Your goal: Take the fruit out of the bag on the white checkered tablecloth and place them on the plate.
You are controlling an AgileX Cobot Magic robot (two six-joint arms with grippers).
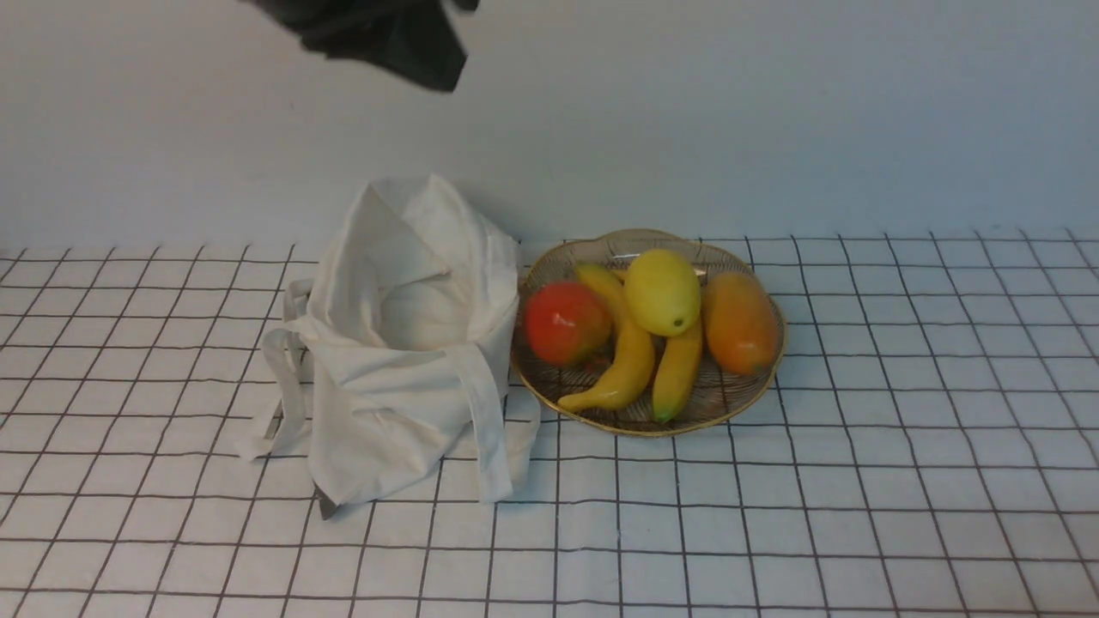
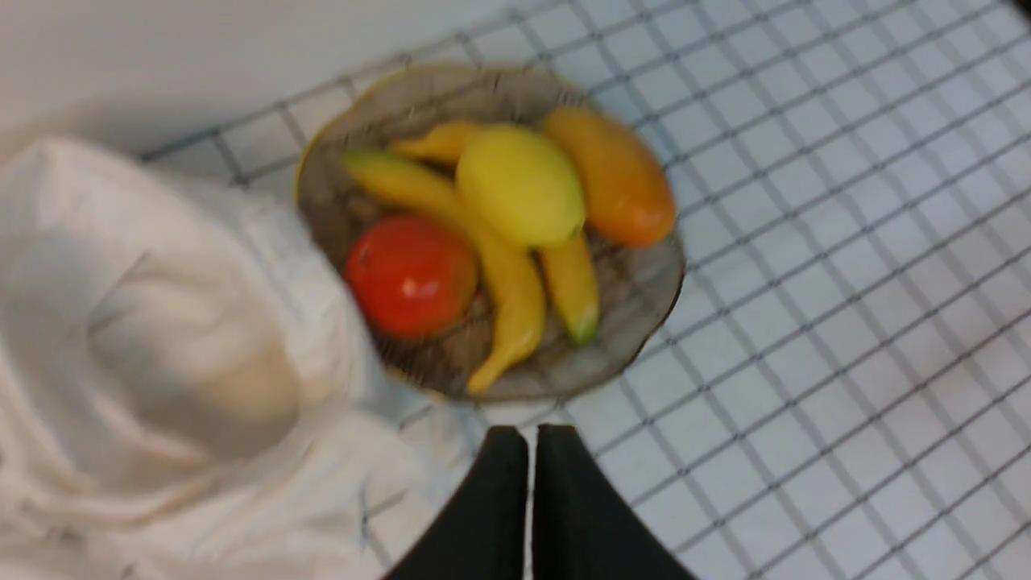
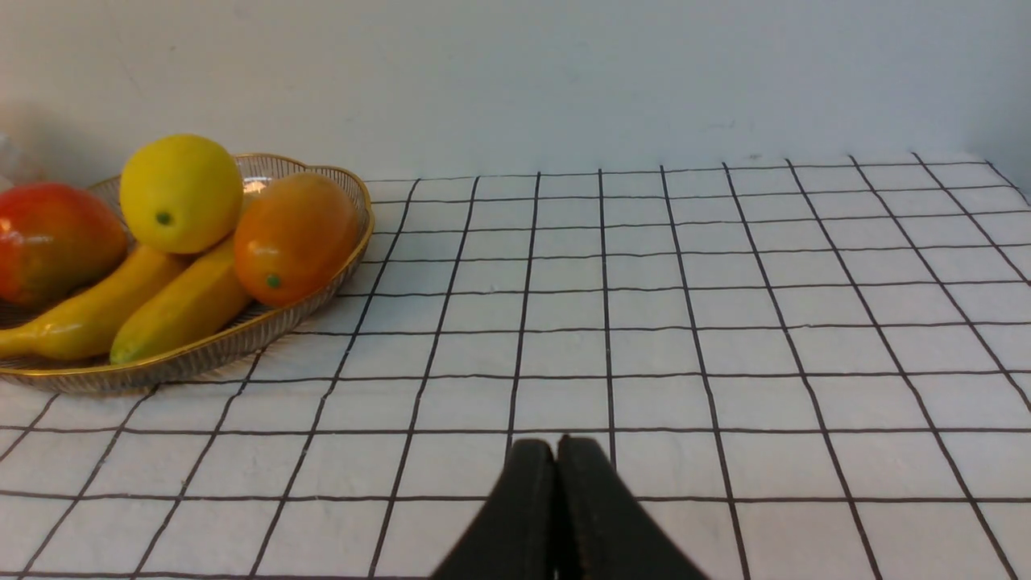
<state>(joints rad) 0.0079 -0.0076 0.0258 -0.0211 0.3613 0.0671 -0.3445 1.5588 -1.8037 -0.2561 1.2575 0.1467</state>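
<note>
Lemon (image 1: 662, 292) at plate's (image 1: 631, 432) 12 o'clock: smooth, rigid, prob. light & slippery; grip across short middle. Left end effector (image 2: 530, 441) & right end effector (image 3: 556, 453) both pressed together, empty.

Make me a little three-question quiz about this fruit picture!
1. True or false: the lemon rests on the bananas in the plate.
2. In the front view, on which side of the plate is the bag? A) left B) right C) behind
3. Fill in: the left fingers and right fingers are both ____.
Key: 1 true; 2 A; 3 shut.
</note>
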